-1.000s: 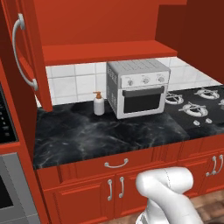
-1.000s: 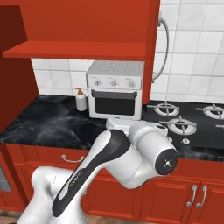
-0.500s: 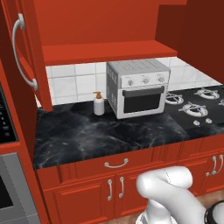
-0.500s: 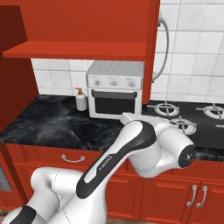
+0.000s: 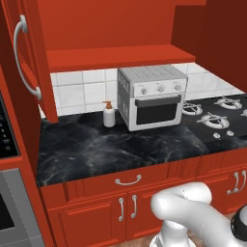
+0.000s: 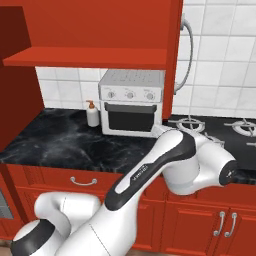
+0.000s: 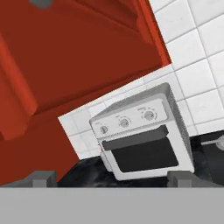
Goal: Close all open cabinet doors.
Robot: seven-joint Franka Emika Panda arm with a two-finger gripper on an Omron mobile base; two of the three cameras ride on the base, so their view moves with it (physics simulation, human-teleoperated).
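Since the earlier frames the arm's elbow has swung further right and forward across the right base view, while counter and cabinets sit exactly where they were. Both cabinet doors stand open, long axes vertical. The left cabinet door (image 5: pixel 31 62) swings out toward the camera from the left end of the shelf, its curved silver handle (image 5: pixel 21 58) running top to bottom on the outward face; its lower edge hangs above the left end of the black marble counter (image 5: pixel 111 144). The right cabinet door (image 6: pixel 174 55) is seen almost edge-on (a thin red slab), projecting out from the wall at the right end of the red shelf (image 6: pixel 90 56), with its bar handle (image 6: pixel 187 55) on the side facing the tiled wall.

Between the two doors the space under the shelf is open. A toaster oven (image 6: pixel 131 102) stands on the counter below the shelf's right part, a soap dispenser (image 6: pixel 92 114) just beside it on the left, and the stove burners (image 5: pixel 212 118) lie to the right. The counter's left stretch is bare.

In the hand view the gripper (image 7: pixel 111 178) looks tilted at the toaster oven and the shelf's underside; its two fingertips (image 7: pixel 43 178) sit far apart at the bottom with nothing between them, well short of either door.
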